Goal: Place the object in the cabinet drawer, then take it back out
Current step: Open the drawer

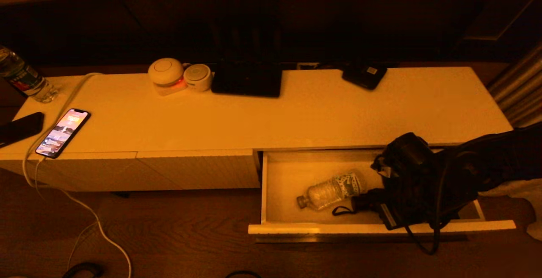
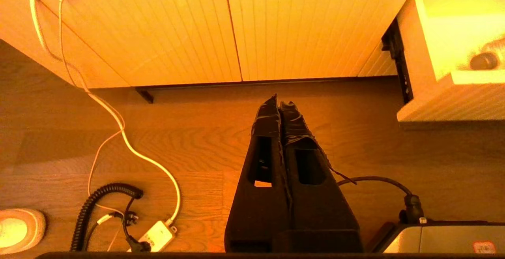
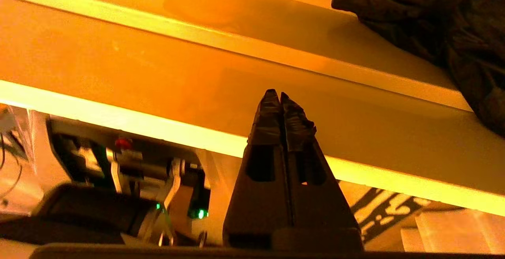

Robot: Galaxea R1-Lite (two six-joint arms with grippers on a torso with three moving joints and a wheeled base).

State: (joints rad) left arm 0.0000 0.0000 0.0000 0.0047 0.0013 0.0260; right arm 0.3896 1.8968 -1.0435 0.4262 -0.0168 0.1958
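Bottle (image 1: 332,190) lies in open cabinet drawer (image 1: 381,227), at 9 o'clock of your right pincer (image 1: 360,204), fingers closed, empty. Risk: unopened pincer nudges bottle, which rolls away.

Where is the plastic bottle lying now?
In the head view, the plastic bottle lies on its side inside the open cabinet drawer, just left of the right gripper.

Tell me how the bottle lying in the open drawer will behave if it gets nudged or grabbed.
The bottle lies on its side, so a nudge would probably roll it across the cabinet drawer. It looks like thin clear plastic, likely light and prone to denting. Its smooth round body may slip between fingers.
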